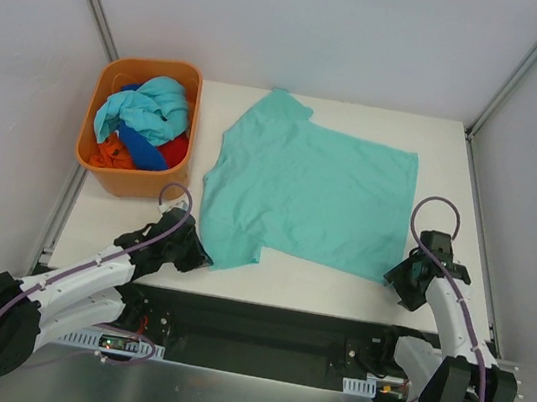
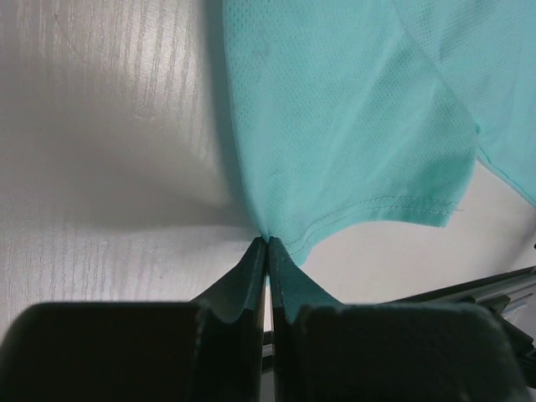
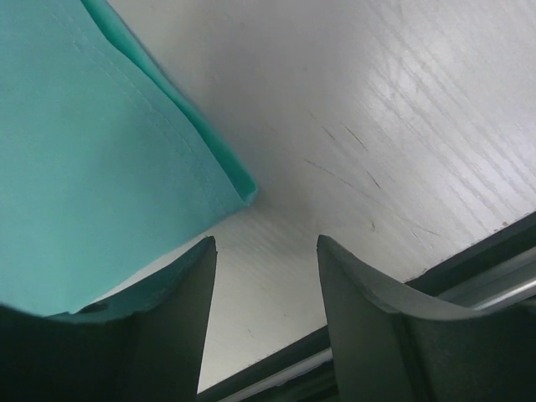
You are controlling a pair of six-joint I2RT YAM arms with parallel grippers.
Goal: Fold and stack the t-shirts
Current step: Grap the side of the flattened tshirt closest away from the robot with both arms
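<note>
A teal-green t-shirt lies spread on the white table, neck toward the left. My left gripper is shut on its near-left sleeve hem; in the left wrist view the cloth rises from the pinched jaws of the gripper. My right gripper is open and empty at the shirt's near-right corner; in the right wrist view the corner lies just ahead of the gripper, over its left finger. Other shirts, aqua, blue and orange-red, are bundled in the basket.
An orange plastic basket stands at the back left of the table. The table's near edge and a dark metal rail run just behind both grippers. Grey walls close in the sides and back.
</note>
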